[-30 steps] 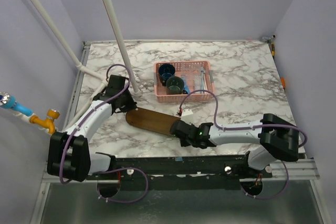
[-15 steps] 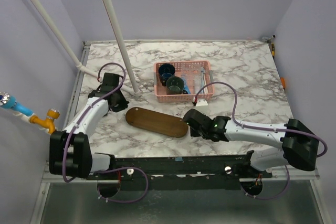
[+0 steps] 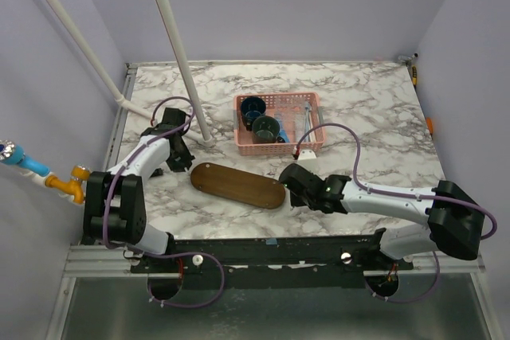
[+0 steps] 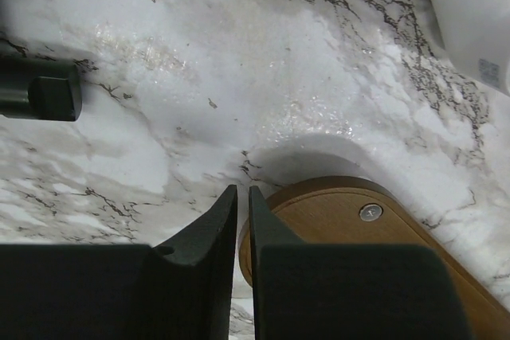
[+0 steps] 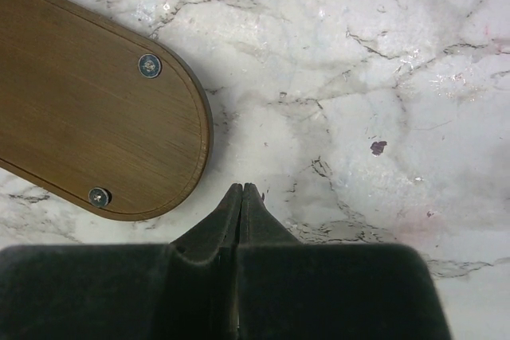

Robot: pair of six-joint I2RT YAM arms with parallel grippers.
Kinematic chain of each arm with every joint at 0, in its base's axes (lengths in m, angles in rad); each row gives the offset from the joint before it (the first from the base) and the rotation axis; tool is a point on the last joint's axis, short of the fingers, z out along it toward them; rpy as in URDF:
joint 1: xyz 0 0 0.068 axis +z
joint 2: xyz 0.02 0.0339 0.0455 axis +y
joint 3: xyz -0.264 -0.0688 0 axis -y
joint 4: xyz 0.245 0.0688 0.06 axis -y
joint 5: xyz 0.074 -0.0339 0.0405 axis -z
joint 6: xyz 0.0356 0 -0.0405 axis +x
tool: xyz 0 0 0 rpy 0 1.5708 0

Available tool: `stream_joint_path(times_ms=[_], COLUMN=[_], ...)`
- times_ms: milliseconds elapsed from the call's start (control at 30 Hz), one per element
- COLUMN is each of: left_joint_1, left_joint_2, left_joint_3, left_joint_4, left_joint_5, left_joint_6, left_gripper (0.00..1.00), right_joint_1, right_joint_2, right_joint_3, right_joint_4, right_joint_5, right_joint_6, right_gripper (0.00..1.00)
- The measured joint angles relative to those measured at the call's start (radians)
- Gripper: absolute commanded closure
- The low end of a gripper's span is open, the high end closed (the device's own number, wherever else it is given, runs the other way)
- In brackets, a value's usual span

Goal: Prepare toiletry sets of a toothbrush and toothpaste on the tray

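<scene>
left gripper [image 4: 243,195]: my fingers all but together, holding nothing, just beside tray [image 4: 358,236] end | right gripper [image 5: 241,190]: my fingers together, empty, near opposite end | basket [image 3: 277,98]: 2 cups [image 3: 265,127] inside

Dark brown wood-grain tray [image 3: 237,185], pink perforated basket [image 3: 251,147], grey-veined white marble table [image 3: 374,109], dark teal cups [image 3: 265,127]

The tray [image 5: 88,93] is brown wood, matt, with fine straight grain, set with small shiny metal screws [image 5: 149,65]; the table [image 4: 239,53] is smooth, marble-patterned and glossy (glints near the left wrist view's centre); the basket [image 3: 271,149] is pink perforated plastic; the left gripper [image 4: 242,193] and right gripper [image 5: 240,189] look matt black.
</scene>
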State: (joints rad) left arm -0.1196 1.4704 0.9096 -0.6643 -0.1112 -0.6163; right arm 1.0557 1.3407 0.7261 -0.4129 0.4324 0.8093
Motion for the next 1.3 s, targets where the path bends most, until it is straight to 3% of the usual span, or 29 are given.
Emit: stream_joint_path(times_ms=[600,1300], left_joint_1=[-0.043,-0.310], left_joint_2=[0.068,-0.020], left_joint_3=[0.000,-0.006], left_joint_4=[-0.037,-0.091], left_joint_5=[-0.005,-0.005], left_joint_6=[0.010,-0.030], left_gripper=[0.94,0.94], right_joint_1=[-0.023,-0.130], right_joint_2=[0.006,-0.071], right_joint_3=[-0.021,-0.108], right_joint_4=[0.045,0.058], right_joint_5=[-0.026,-0.041], right_joint_6=[-0.026,-0.051], right_gripper=[0.99,1.00])
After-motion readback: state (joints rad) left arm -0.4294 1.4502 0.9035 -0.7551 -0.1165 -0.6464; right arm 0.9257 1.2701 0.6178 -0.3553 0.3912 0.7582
